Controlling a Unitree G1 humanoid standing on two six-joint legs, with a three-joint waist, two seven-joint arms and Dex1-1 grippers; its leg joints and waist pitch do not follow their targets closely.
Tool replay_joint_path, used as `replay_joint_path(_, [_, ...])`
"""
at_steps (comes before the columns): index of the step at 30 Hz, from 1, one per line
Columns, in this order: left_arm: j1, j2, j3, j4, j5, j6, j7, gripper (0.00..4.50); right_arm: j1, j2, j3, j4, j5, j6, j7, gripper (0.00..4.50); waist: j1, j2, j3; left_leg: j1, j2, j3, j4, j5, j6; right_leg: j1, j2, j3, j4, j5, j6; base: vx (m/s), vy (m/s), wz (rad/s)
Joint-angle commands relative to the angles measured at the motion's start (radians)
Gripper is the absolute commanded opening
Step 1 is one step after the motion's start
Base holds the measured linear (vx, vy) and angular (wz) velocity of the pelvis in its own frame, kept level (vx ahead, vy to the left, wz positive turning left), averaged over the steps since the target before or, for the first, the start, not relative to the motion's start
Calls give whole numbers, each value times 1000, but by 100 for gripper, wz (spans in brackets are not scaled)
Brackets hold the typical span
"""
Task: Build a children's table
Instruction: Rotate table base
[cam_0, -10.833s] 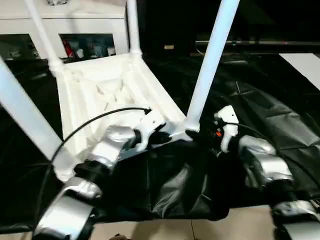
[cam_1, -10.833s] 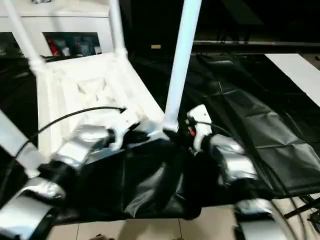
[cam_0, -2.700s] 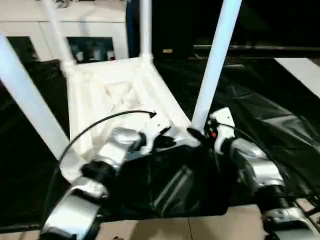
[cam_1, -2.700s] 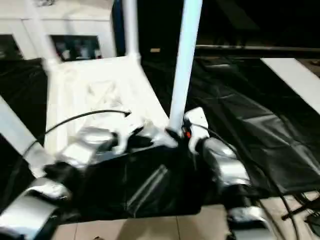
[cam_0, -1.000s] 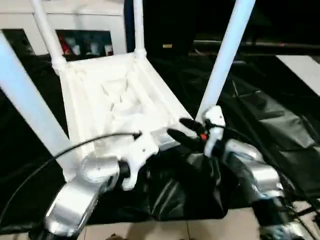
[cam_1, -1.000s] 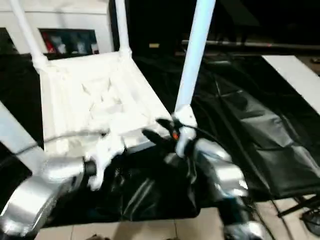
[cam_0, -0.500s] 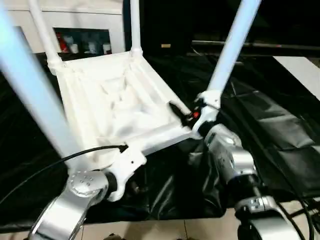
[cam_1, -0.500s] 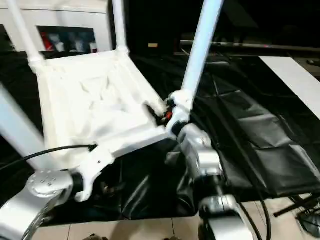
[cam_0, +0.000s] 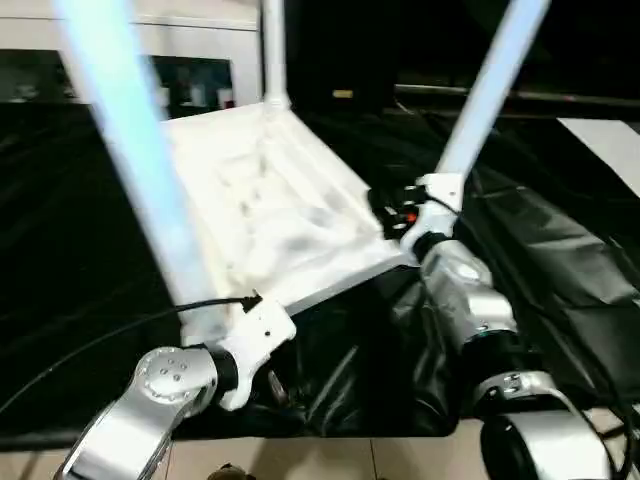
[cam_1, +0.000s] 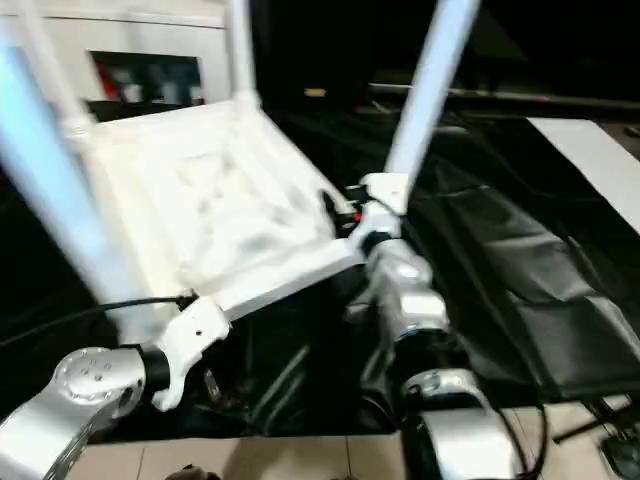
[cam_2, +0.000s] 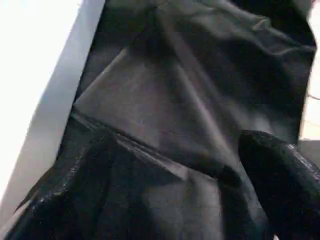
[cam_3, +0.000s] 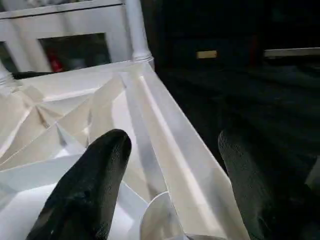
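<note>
White tabletop (cam_0: 270, 215) and legs (cam_0: 140, 170) look like smooth, slightly glossy plastic. Black table cover (cam_0: 560, 260) is creased, shiny cloth. Forearms (cam_0: 470, 300) are brushed silver metal; fingers (cam_3: 85, 190) matt black

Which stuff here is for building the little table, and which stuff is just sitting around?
For the job:
tabletop, upside down
legs standing in its corners
left gripper, open
right gripper, gripping the tabletop's edge

Just there:
black cloth on the work table
white cabinet behind
</note>
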Motion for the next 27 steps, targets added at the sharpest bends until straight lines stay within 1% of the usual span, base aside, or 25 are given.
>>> replay_joint_path(1, [-12, 8, 47, -12, -4, -34, -12, 446, -9, -39, -54, 13, 3, -17, -29, 316, -12, 15, -60, 25, 20, -10, -69, -307, -37, 32, -32, 40, -67, -282, -125, 0, 0, 0])
replay_joint_path(2, [-7, 14, 65, -23, -28, -43, -38, 446, -14, -43, -48, 18, 5, -10, -6, 316, -11, 19, -60, 27, 19, -11, -69, -318, -41, 31, -34, 39, -68, -297, -122, 0, 0, 0])
replay_joint_path(4, [15, 44, 105, -54, -83, -32, -102, 446, -19, -48, -16, 20, 2, 10, 64, 316, -16, 18, -59, 22, 18, -14, -70, -333, -45, 35, -34, 38, -68, -317, -119, 0, 0, 0])
replay_joint_path(5, [15, 44, 105, -54, -83, -32, -102, 446, -19, -48, -16, 20, 2, 10, 64, 316, -21, 15, -59, 18, 18, -16, -70, -347, -43, 36, -35, 38, -68, -334, -120, 0, 0, 0])
replay_joint_path(6, [29, 71, 118, -65, -105, -22, -131, 446, -22, -50, 2, 27, -3, 9, 92, 316, -25, 16, -57, 16, 18, -17, -70, -355, -40, 35, -35, 38, -69, -353, -116, 0, 0, 0])
replay_joint_path(7, [29, 71, 118, -65, -105, -22, -131, 446, -22, -50, 2, 27, -3, 9, 92, 316, -26, 15, -58, 17, 18, -18, -68, -356, -40, 35, -37, 39, -69, -359, -117, 0, 0, 0])
replay_joint_path(9, [62, 144, 143, -59, -143, -30, -187, 446, -23, -49, 30, 32, -6, 11, 154, 316, -34, 16, -58, 13, 17, -19, -68, -357, -34, 34, -37, 39, -69, -366, -123, 0, 0, 0])
replay_joint_path(10, [66, 152, 146, -58, -147, -32, -193, 446, -23, -49, 34, 32, -7, 11, 160, 316, -42, 15, -57, 12, 16, -20, -67, -363, -29, 34, -35, 38, -69, -379, -124, 0, 0, 0])
replay_joint_path(11, [82, 182, 165, -50, -165, -36, -216, 446, -17, -50, 48, 26, -9, 13, 193, 316, -46, 17, -57, 13, 18, -19, -67, -363, -29, 31, -35, 40, -70, -387, -127, 0, 0, 0])
replay_joint_path(12, [82, 182, 165, -50, -165, -36, -216, 446, -17, -50, 48, 26, -9, 13, 193, 316, -45, 19, -56, 16, 18, -19, -66, -364, -29, 28, -35, 40, -71, -390, -132, 0, 0, 0])
replay_joint_path(14, [107, 238, 264, -6, -202, -71, -288, 446, 40, -60, 100, -64, -14, 40, 291, 316, -45, 21, -53, 16, 18, -19, -67, -382, -26, 27, -33, 40, -75, -408, -132, 0, 0, 0])
replay_joint_path(15, [107, 247, 295, 14, -208, -79, -296, 446, 74, -72, 120, -114, -18, 63, 312, 316, -46, 20, -52, 16, 18, -19, -68, -379, -26, 28, -32, 41, -75, -409, -129, 0, 0, 0])
replay_joint_path(16, [106, 250, 304, 20, -210, -81, -297, 446, 85, -76, 126, -129, -20, 71, 317, 316, -44, 21, -51, 18, 19, -20, -69, -377, -27, 28, -30, 42, -75, -404, -124, 0, 0, 0])
replay_joint_path(17, [105, 252, 312, 27, -211, -83, -298, 446, 96, -80, 132, -143, -22, 79, 322, 316, -42, 22, -52, 22, 21, -21, -70, -380, -31, 26, -29, 42, -74, -400, -128, 0, 0, 0])
replay_joint_path(18, [104, 261, 330, 43, -211, -96, -302, 446, 127, -94, 146, -181, -31, 106, 322, 316, -41, 25, -51, 27, 23, -21, -72, -396, -38, 21, -30, 43, -74, -402, -137, 0, 0, 0])
replay_joint_path(19, [102, 269, 351, 56, -213, -105, -305, 446, 158, -105, 154, -214, -40, 130, 311, 316, -39, 25, -49, 26, 21, -22, -73, -397, -40, 23, -28, 43, -75, -405, -135, 0, 0, 0])
replay_joint_path(20, [101, 275, 369, 65, -216, -112, -308, 446, 184, -114, 159, -241, -46, 149, 301, 316, -34, 27, -50, 28, 22, -21, -73, -394, -45, 23, -29, 45, -75, -390, -132, 0, 0, 0])
replay_joint_path(21, [102, 289, 396, 81, -226, -131, -308, 446, 227, -127, 165, -283, -58, 178, 281, 316, -35, 29, -51, 28, 22, -20, -74, -395, -46, 23, -28, 46, -73, -381, -134, 0, 0, 0])
replay_joint_path(23, [103, 311, 446, 116, -242, -169, -311, 446, 300, -148, 161, -358, -68, 223, 251, 316, -31, 24, -51, 26, 18, -21, -74, -398, -46, 27, -28, 46, -77, -392, -122, 0, 0, 0])
replay_joint_path(24, [103, 316, 462, 133, -246, -191, -313, 446, 328, -157, 158, -388, -68, 242, 249, 316, -33, 25, -50, 25, 19, -22, -76, -411, -45, 26, -30, 45, -77, -410, -120, 0, 0, 0])
replay_joint_path(26, [99, 310, 483, 152, -250, -218, -313, 446, 361, -167, 154, -425, -71, 261, 247, 316, -36, 22, -47, 24, 17, -23, -75, -429, -41, 25, -32, 44, -85, -459, -107, 0, 0, 0])
replay_joint_path(27, [93, 295, 503, 172, -260, -236, -313, 446, 388, -178, 149, -446, -77, 278, 239, 316, -38, 25, -47, 27, 17, -24, -74, -441, -41, 21, -35, 44, -89, -492, -98, 0, 0, 0])
